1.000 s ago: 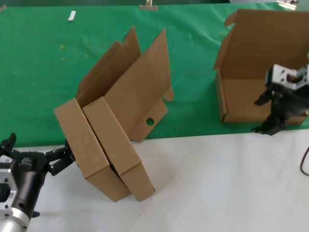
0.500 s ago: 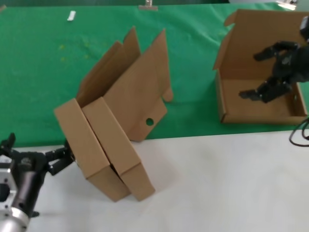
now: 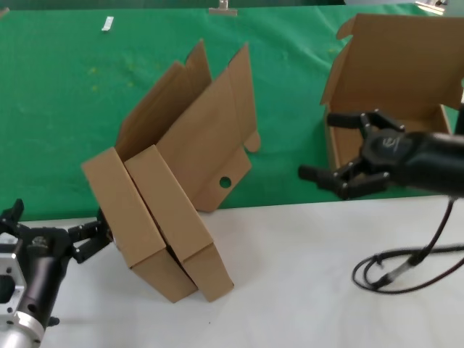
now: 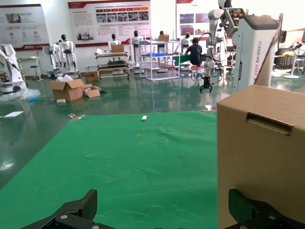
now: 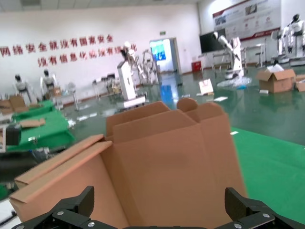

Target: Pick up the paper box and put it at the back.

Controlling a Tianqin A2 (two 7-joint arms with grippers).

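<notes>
Two paper boxes (image 3: 170, 196) lean together, tilted, at the centre left, straddling the white tabletop's edge and the green cloth (image 3: 65, 109). A third paper box (image 3: 395, 87) stands open on the cloth at the right. My right gripper (image 3: 319, 145) is open and empty, between the right box and the leaning pair, pointing at the pair. In the right wrist view the leaning boxes (image 5: 167, 162) fill the space ahead of my open right gripper (image 5: 159, 207). My left gripper (image 3: 52, 223) is open, one finger beside the nearest box's lower end. The left wrist view shows that box (image 4: 261, 157) by one finger of the left gripper (image 4: 162, 210).
The white tabletop (image 3: 304, 290) runs along the front. A black cable (image 3: 395, 264) loops on it at the right. A small white object (image 3: 107, 24) and a metal bracket (image 3: 223, 9) lie at the cloth's far edge.
My right arm has left the right box and moved up, back and slightly left, its open gripper now pointing at the leaning pair. The left arm and all boxes have not moved.
</notes>
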